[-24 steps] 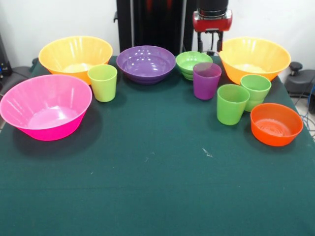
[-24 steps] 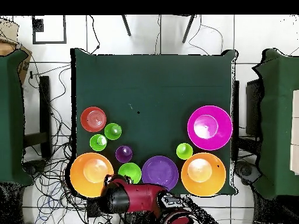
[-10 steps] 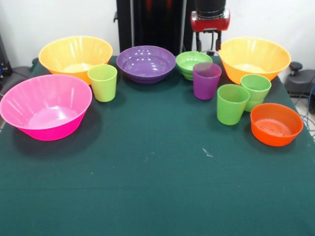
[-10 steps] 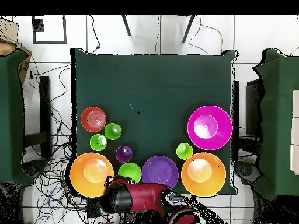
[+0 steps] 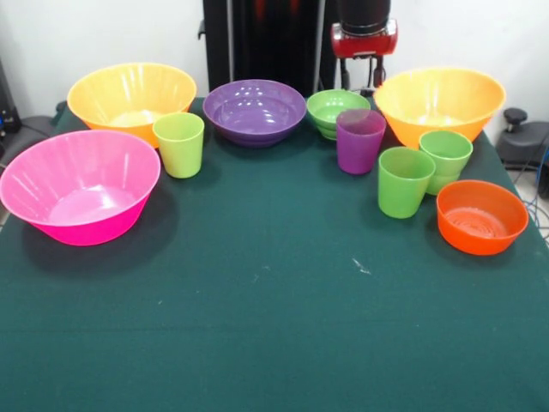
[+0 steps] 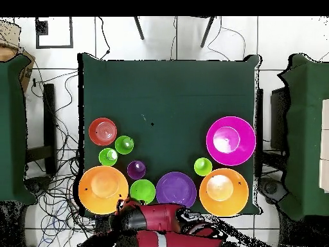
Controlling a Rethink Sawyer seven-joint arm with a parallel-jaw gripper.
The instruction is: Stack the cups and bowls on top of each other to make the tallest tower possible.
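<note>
- Cups and bowls all stand singly on the green table (image 5: 274, 326) in the front view, nothing stacked yet (no tower begun): pink bowl (image 5: 79, 184) at left, small orange bowl (image 5: 481, 215) at right, purple cup (image 5: 359, 141) mid-row.
- Gripper (image 5: 361, 75) hangs behind the small green bowl (image 5: 336, 110), fingers apart and empty.
- Overhead, the arm (image 6: 157, 219) sits at the table's edge; every stacking step remains.

I can read no text, label, brand, number or sign anywhere in either view: nothing legible on the bowls, the cups, the tablecloth or the arm.
</note>
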